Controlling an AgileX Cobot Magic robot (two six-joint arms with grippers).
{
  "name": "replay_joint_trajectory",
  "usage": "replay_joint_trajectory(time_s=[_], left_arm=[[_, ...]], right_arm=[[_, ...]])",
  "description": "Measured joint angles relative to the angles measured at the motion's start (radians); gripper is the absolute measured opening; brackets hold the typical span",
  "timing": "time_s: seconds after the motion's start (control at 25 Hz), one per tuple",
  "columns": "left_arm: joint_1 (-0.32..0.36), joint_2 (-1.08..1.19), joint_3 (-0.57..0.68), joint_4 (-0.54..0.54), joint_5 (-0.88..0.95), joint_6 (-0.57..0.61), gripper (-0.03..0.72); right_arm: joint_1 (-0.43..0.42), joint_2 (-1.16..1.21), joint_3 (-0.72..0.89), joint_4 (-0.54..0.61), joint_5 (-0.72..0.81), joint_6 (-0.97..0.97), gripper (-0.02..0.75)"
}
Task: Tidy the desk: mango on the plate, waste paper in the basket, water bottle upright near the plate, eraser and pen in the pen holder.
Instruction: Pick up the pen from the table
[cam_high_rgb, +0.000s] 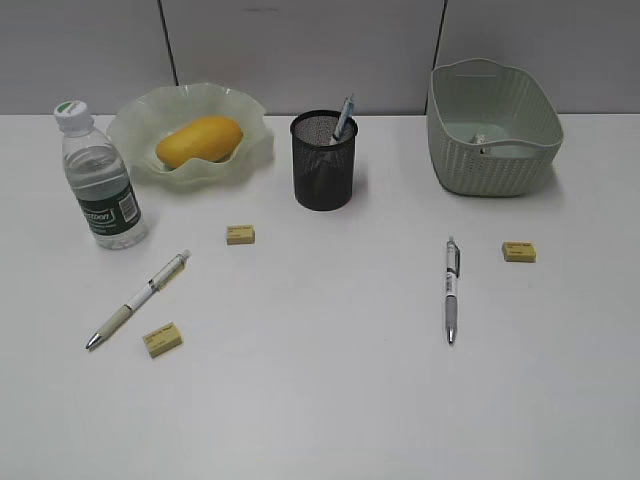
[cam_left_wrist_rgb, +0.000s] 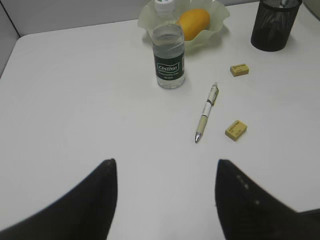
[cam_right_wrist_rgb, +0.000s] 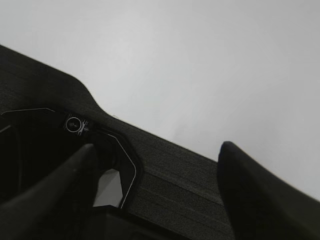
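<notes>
The mango lies in the wavy-rimmed plate at the back left of the desk. The water bottle stands upright beside the plate. The pen holder holds one pen. Two pens and three yellow erasers lie on the desk. A scrap of waste paper shows inside the basket. My left gripper is open and empty, short of the bottle and a pen. My right gripper is open and empty.
Neither gripper shows in the exterior view. The right wrist view shows a black ribbed machine part under the jaws and bare white desk beyond. A grey partition wall runs behind the desk.
</notes>
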Motion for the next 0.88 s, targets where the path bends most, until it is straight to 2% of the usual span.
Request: replay_joint_trajectory(time_s=[0.24,0.48,0.88], left_arm=[[0.000,0.142,-0.020,-0.022,-0.020,0.000,0.469],[0.000,0.404,-0.083,-0.047,-0.090,0.000,0.467],[-0.004,0.815,-0.205,-0.089,-0.104,0.000,0.467]], right_arm=[[0.000,0.000,0.000,-0.001,0.000,0.000,0.582],[0.000,0.000,0.000,-0.001,0.000,0.000,0.582],[0.000,0.000,0.000,-0.001,0.001,0.000,0.582]])
